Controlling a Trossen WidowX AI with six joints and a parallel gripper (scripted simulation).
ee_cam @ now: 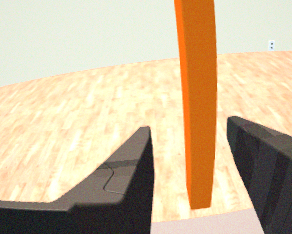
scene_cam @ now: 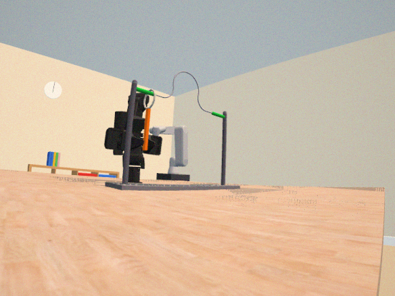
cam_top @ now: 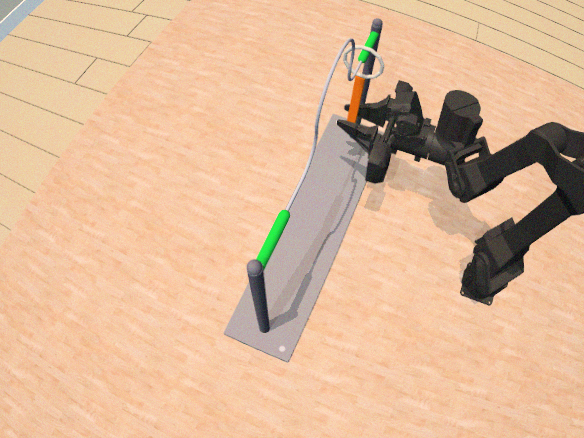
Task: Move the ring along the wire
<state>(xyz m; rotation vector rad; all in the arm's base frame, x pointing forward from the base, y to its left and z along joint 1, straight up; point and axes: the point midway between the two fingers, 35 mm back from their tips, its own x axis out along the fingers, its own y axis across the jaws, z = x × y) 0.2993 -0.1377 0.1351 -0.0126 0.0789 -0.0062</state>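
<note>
The ring (cam_top: 382, 64) (scene_cam: 144, 102) hangs around the inner end of the far green part (cam_top: 371, 41) (scene_cam: 143, 90). Its orange handle (cam_top: 356, 101) (scene_cam: 147, 128) (ee_cam: 200, 100) points down. My gripper (cam_top: 343, 115) (ee_cam: 189, 131) is open, with one finger on each side of the handle's lower part. The wrist view shows a gap on both sides, the smaller one at the right finger. The other green part (cam_top: 272, 237) (scene_cam: 218, 114) is bare, beside the near post (cam_top: 259, 300) (scene_cam: 224, 149). The fingertips are hard to make out in the exterior view.
The far post (cam_top: 377, 22) (scene_cam: 130, 125) stands close to my fingers. The thin grey wire (cam_top: 320, 110) (scene_cam: 197, 89) dips beside the ring, then arches high and drops to the other green part. The posts stand on a grey base plate (cam_top: 320, 195) (scene_cam: 182, 186).
</note>
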